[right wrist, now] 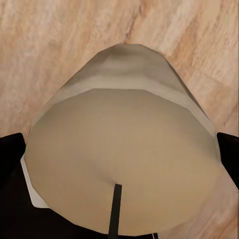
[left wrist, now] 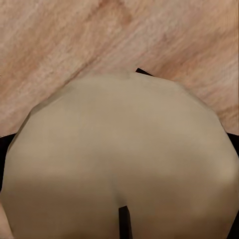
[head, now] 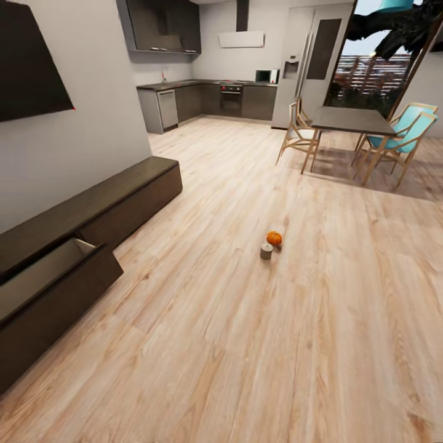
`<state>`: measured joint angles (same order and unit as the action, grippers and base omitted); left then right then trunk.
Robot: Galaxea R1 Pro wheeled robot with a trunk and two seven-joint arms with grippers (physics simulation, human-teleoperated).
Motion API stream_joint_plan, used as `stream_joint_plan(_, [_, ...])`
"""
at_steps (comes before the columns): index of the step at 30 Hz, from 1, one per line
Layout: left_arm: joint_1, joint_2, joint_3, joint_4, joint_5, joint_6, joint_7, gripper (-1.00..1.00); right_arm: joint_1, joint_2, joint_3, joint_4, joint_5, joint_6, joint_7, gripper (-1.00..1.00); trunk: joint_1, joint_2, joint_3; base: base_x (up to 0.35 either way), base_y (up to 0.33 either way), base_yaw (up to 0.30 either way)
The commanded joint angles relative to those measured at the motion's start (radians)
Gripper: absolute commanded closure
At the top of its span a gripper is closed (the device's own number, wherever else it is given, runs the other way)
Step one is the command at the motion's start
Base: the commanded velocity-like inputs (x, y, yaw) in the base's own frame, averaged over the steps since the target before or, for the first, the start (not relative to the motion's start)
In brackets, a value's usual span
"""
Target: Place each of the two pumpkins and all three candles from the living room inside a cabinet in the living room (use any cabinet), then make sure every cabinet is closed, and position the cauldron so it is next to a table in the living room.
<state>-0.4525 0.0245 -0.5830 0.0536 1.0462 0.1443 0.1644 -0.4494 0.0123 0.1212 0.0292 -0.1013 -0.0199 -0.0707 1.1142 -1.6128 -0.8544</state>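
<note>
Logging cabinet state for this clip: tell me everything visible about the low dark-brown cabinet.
The cabinet is a long, very low dark-brown wood-look unit standing on the floor against the white wall at the head view's left. Its fronts are flat and handleless under a thin top slab. One drawer near the camera is pulled out, showing a pale, bare interior; the farther panels sit flush. Nothing rests on top.

The floor is pale, matt wood plank with visible grain. The low cabinet is dark-brown wood, smooth. The candle looks waxy and matt.
</note>
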Motion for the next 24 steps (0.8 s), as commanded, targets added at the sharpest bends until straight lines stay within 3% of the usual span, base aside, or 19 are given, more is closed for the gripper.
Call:
stream_joint_plan(1, [0.0,0.0,0.0,0.0,0.0,0.0,0.0,1.0,0.0,0.0,0.0,0.0,0.0,0.0,0.0,1.0,0.0,0.0,0.0,0.0,0.0,0.289])
stream_joint_plan(24, [0.0,0.005,0.0,0.0,0.001,0.0,0.0,1.0,0.0,0.0,0.0,0.0,0.0,0.0,-0.001,1.0,0.0,0.0,0.0,0.126,-0.146,0.29])
